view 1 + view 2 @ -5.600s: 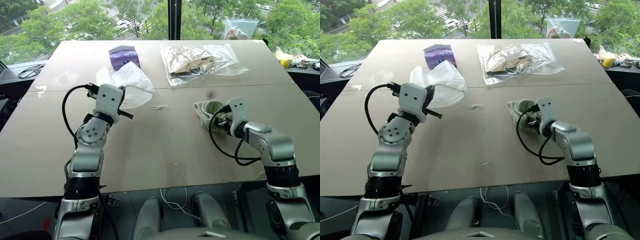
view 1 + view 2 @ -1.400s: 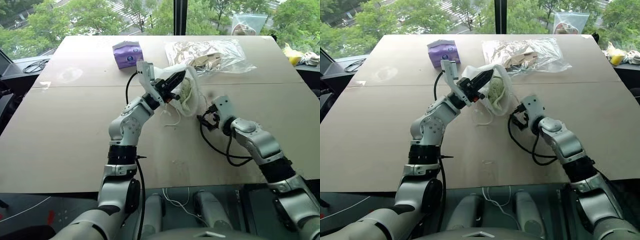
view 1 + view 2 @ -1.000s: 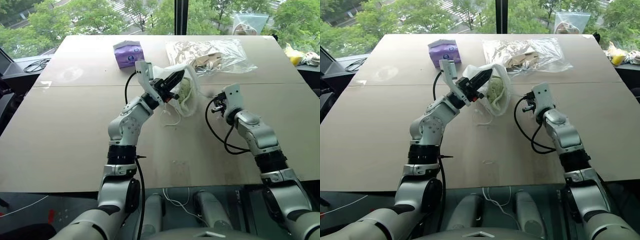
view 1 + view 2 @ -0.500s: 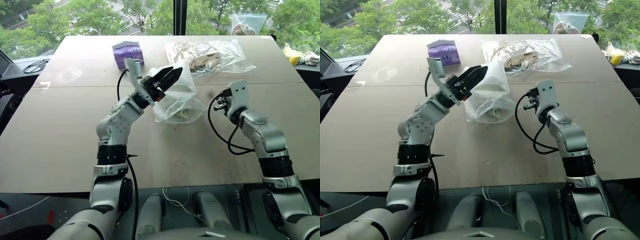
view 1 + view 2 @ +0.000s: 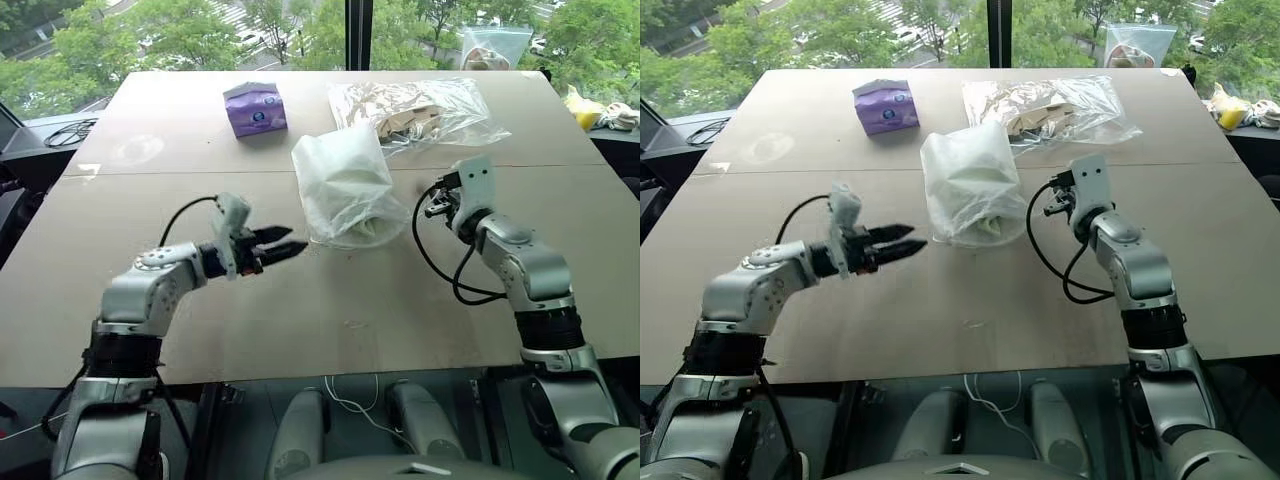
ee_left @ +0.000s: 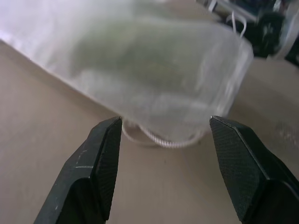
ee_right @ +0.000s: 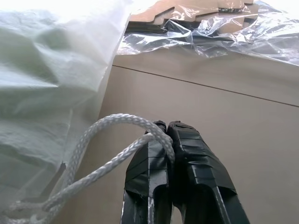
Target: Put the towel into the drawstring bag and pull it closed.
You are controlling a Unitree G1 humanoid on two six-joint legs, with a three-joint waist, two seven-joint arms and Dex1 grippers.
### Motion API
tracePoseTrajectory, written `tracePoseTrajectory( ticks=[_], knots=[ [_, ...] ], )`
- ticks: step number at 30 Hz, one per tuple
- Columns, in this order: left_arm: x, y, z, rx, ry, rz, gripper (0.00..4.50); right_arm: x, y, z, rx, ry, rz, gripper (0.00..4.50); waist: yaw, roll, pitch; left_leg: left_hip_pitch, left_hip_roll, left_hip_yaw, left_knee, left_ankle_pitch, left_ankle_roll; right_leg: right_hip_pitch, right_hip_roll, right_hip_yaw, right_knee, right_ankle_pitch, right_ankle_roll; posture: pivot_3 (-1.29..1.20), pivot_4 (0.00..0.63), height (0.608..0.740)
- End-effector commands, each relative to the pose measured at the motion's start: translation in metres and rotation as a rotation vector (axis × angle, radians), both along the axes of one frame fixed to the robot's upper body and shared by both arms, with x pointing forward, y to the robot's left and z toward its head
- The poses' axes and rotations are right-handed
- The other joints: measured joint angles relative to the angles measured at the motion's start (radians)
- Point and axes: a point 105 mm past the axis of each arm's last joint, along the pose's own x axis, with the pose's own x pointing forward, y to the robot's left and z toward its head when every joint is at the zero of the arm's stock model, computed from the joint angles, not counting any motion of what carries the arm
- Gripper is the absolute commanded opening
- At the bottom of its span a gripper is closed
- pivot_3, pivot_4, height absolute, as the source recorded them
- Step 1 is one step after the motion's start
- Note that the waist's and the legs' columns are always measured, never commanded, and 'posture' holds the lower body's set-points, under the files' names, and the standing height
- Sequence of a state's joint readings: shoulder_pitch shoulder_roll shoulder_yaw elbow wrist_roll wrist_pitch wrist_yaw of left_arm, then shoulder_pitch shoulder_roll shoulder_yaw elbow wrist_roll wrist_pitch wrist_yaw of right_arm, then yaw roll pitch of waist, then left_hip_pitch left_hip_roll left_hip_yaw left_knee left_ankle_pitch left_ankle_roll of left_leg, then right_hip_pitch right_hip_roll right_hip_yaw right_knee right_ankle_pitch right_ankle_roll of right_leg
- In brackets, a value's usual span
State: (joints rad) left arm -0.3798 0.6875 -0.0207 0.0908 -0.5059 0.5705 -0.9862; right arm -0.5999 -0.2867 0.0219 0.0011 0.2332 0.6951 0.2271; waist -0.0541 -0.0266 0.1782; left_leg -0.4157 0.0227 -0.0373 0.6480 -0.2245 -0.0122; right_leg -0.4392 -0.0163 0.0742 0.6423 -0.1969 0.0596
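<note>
The drawstring bag [image 5: 345, 190] stands slumped on the table's middle, translucent white. Through its fabric the towel [image 6: 140, 53] shows as a pale green shape. My left gripper [image 5: 288, 242] hovers low over the table just left of the bag, open and empty, pointing at the bag's base. In the left wrist view a white cord [image 6: 154, 139] lies under the bag between the spread fingers. My right gripper [image 7: 167, 125] is at the bag's right side, shut on a loop of the white cord [image 7: 117, 119] that runs back to the bag.
A purple tissue pack [image 5: 255, 108] lies behind the bag to the left. A clear crinkly plastic bag [image 5: 415, 108] with brown contents lies behind it to the right. Another clear bag [image 5: 497, 45] leans at the window. Bare tabletop [image 5: 330, 310] stretches in front.
My left gripper has opened and let go of the bag, then dropped down and left to the table's near side. The bag has settled onto the table. The right gripper has risen and closed.
</note>
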Motion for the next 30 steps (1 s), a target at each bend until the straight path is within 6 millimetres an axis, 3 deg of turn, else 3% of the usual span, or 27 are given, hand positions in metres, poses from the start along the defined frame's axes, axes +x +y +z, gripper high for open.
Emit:
tracePoseTrajectory(
  ticks=[1,4,9,13,20,23,29,30],
  knots=[
    [0.009,0.001,-0.002,0.124,-0.117,-0.02,3.05,0.001,0.002,0.018,0.005,-0.06,0.007,0.0,0.003,0.0,0.0,0.0,0.0,0.0,0.0,0.0,0.0,0.0,0.0,0.0,0.0,0.0,0.0,0.0,0.15,0.74],
    [0.023,-0.007,-0.005,0.144,-0.201,-0.013,3.05,0.001,0.002,0.018,0.005,-0.06,0.006,0.0,0.01,0.0,0.0,0.001,0.0,0.0,0.0,0.0,0.0,0.0,0.0,0.0,0.0,0.0,0.0,0.0,0.15,0.74],
    [0.049,-0.027,0.005,0.074,-0.288,0.027,3.05,0.0,0.001,0.019,0.005,-0.061,0.003,0.0,0.017,0.0,0.0,0.0,0.0,0.0,0.001,0.0,0.0,0.0,0.0,0.0,0.0,0.001,0.0,0.0,0.15,0.74],
    [0.06,-0.046,0.0,0.069,-0.275,0.0,3.05,-0.001,-0.001,0.019,0.008,-0.064,-0.005,0.0,0.012,0.0,0.0,-0.001,-0.001,0.001,0.001,0.0,0.0,0.0,0.0,0.0,0.0,0.001,0.0,0.0,0.15,0.74],
    [0.078,-0.052,-0.006,0.086,-0.201,0.027,3.05,-0.002,-0.003,0.022,0.018,-0.074,-0.024,0.0,0.011,0.0,0.0,0.0,0.0,0.0,0.001,0.0,0.0,0.0,0.0,0.0,0.001,0.001,0.0,0.0,0.15,0.74],
    [0.079,-0.054,-0.007,0.099,-0.187,0.005,2.41,-0.002,-0.005,0.022,0.021,-0.074,-0.034,0.0,0.013,0.0,0.0,0.001,0.0,0.0,0.002,0.0,0.0,0.001,0.0,0.0,0.001,0.001,0.001,0.0,0.15,0.74],
    [0.074,-0.04,0.004,0.081,-0.209,0.017,0.07,-0.005,-0.006,0.022,0.023,-0.074,-0.042,0.0,0.01,0.0,0.0,0.0,0.0,0.0,0.002,0.0,0.0,0.001,0.0,0.0,0.002,0.001,0.0,0.0,0.15,0.74],
    [0.073,-0.036,0.007,0.077,-0.221,0.026,0.02,-0.005,-0.006,0.022,0.021,-0.075,-0.041,0.0,0.008,0.0,0.0,0.0,0.0,0.0,0.001,0.0,0.0,0.0,0.0,0.0,0.001,0.001,0.0,0.0,0.15,0.74]
  ],
)
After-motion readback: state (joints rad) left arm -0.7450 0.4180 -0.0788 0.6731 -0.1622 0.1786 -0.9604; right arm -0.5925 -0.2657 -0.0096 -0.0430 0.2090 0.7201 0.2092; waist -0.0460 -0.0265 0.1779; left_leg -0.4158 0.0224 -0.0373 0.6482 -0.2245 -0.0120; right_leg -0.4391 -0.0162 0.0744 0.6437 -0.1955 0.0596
